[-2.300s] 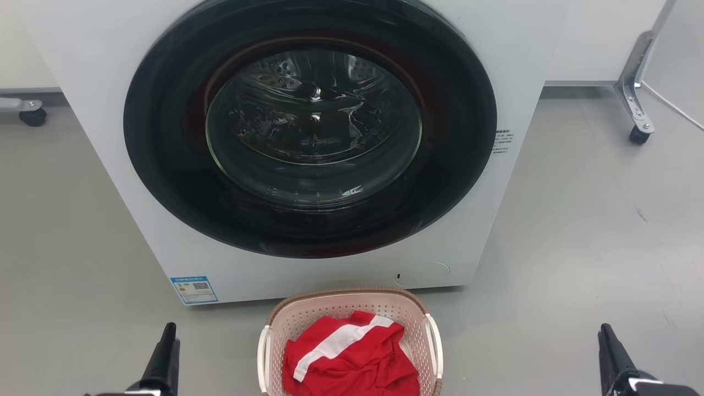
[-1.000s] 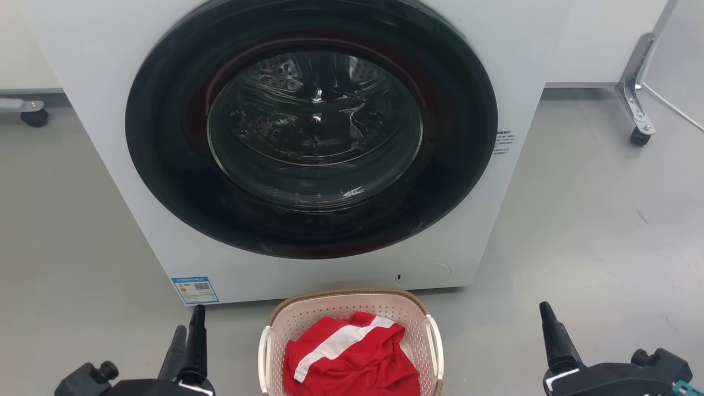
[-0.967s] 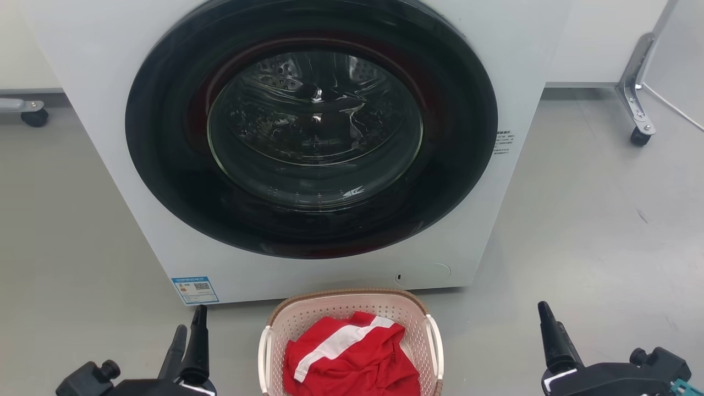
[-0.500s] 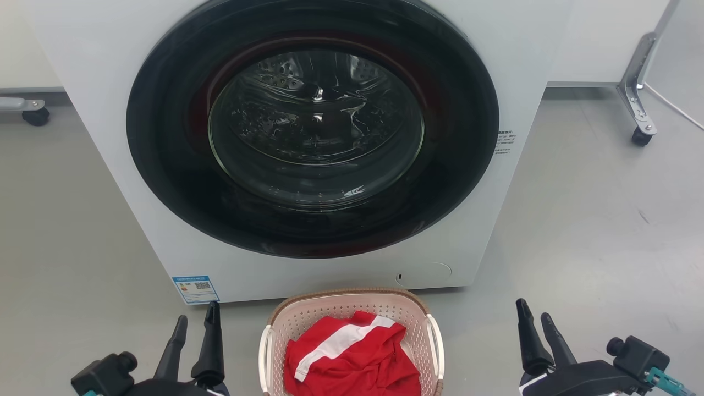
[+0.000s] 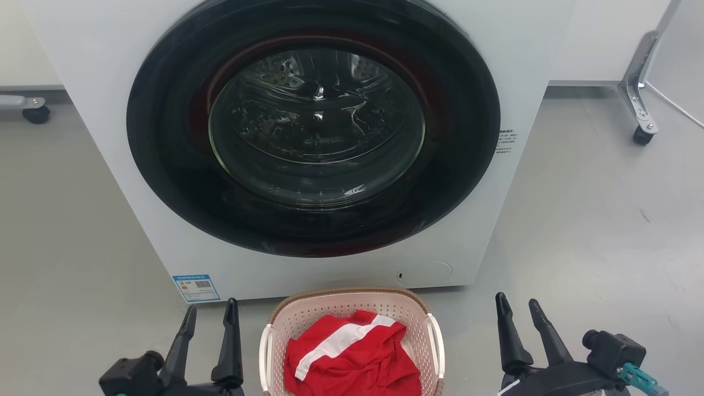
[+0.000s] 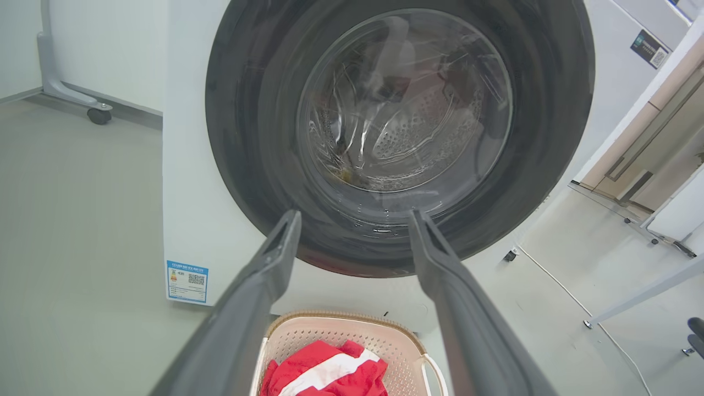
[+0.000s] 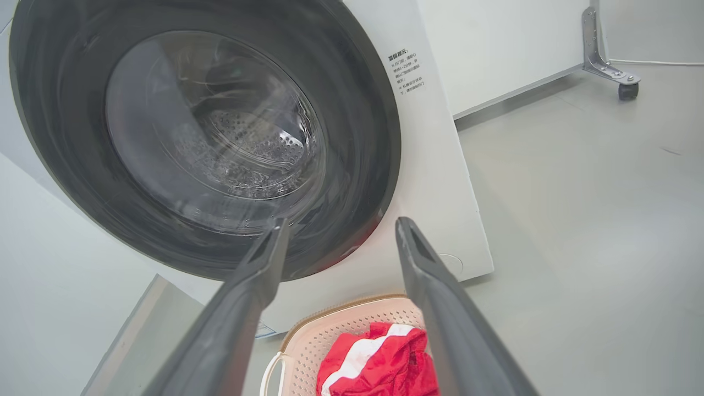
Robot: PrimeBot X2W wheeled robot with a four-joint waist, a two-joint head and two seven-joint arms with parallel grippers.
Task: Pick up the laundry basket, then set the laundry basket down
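The laundry basket, pale pink with a brown woven-look rim and white side handles, stands on the grey floor just in front of the washer, at the bottom middle of the head view. A red garment with a white stripe lies in it. My left gripper hangs open to the basket's left, apart from it. On the basket's right my right gripper is open too, also clear of it. Both wrist views look over the laundry basket between open fingers; left gripper, right gripper.
A white front-loading washer with a large dark round door rises right behind the basket. A caster leg stands at the right rear, another caster at the left. Grey floor spreads on both sides.
Both grippers have come up into view and moved inward toward the basket's sides, with both fingers of each now showing apart. The basket and garment have not moved.
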